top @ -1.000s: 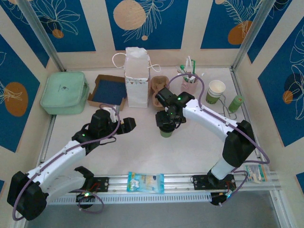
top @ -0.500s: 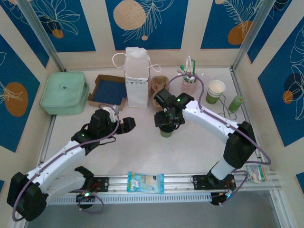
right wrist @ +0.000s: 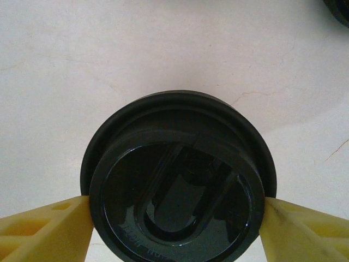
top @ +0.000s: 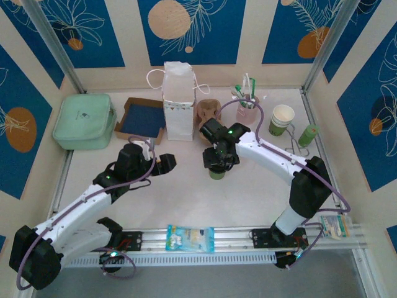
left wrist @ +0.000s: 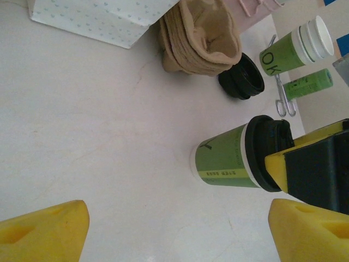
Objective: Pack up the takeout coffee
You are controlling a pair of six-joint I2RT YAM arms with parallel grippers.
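Overhead, the right gripper (right wrist: 174, 203) is straddling the lid (left wrist: 260, 153) of the upright takeout coffee (left wrist: 223, 161), grip unconfirmed, while the farther left gripper (left wrist: 177, 218) is hanging open.

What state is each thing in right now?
takeout coffee: upright, lidded
right fingers: touching both sides of its lid
left fingers: wide open, empty
paper bag: standing upright
second paper cup: upright, no lid
green case: closed

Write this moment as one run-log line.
stage: grasp | right tool: closing on takeout coffee, upright on table | left tool: open, empty | packed: no
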